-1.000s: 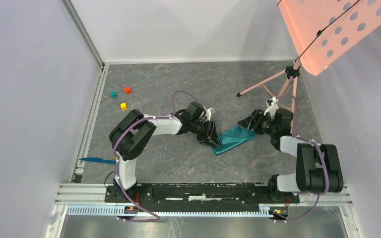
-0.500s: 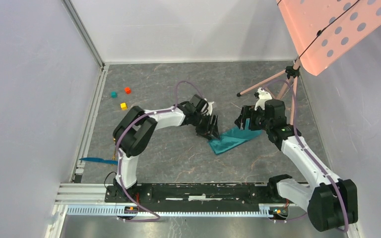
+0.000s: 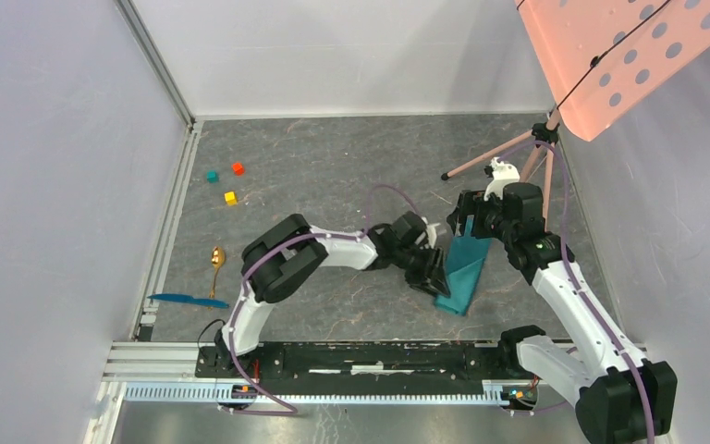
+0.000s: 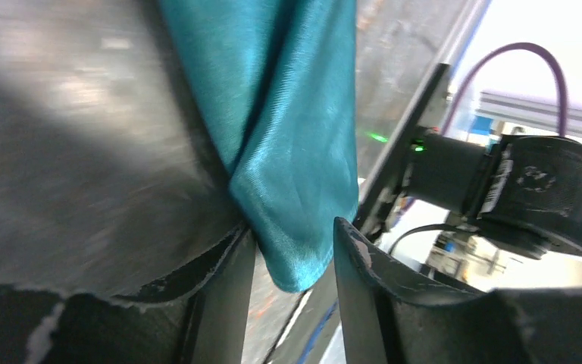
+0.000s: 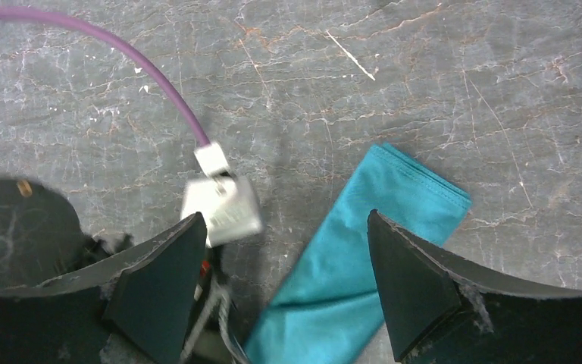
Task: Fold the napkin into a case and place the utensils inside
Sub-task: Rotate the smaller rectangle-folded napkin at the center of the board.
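The napkin (image 3: 463, 275) is folded into a narrow teal strip on the table, running from far to near. My left gripper (image 3: 434, 277) is at its left side near the near end. In the left wrist view that end of the napkin (image 4: 295, 152) fills the gap of the left gripper (image 4: 294, 231), both fingertips touching it. My right gripper (image 3: 468, 228) hovers open above the far end, the napkin (image 5: 341, 265) showing between its fingers (image 5: 417, 296). The gold spoon (image 3: 214, 259) and the blue utensil (image 3: 185, 299) lie far left near the rail.
Three small cubes, teal (image 3: 212, 176), red (image 3: 238, 168) and yellow (image 3: 230, 197), sit at the far left. A pink tripod stand (image 3: 504, 153) with a perforated pink board (image 3: 610, 51) stands at the far right, close behind my right arm. Walls enclose the table.
My left gripper swept right and nearer, and the napkin swung from a slant to nearly far-to-near. The right gripper rose over its far end. The spoon is now uncovered.
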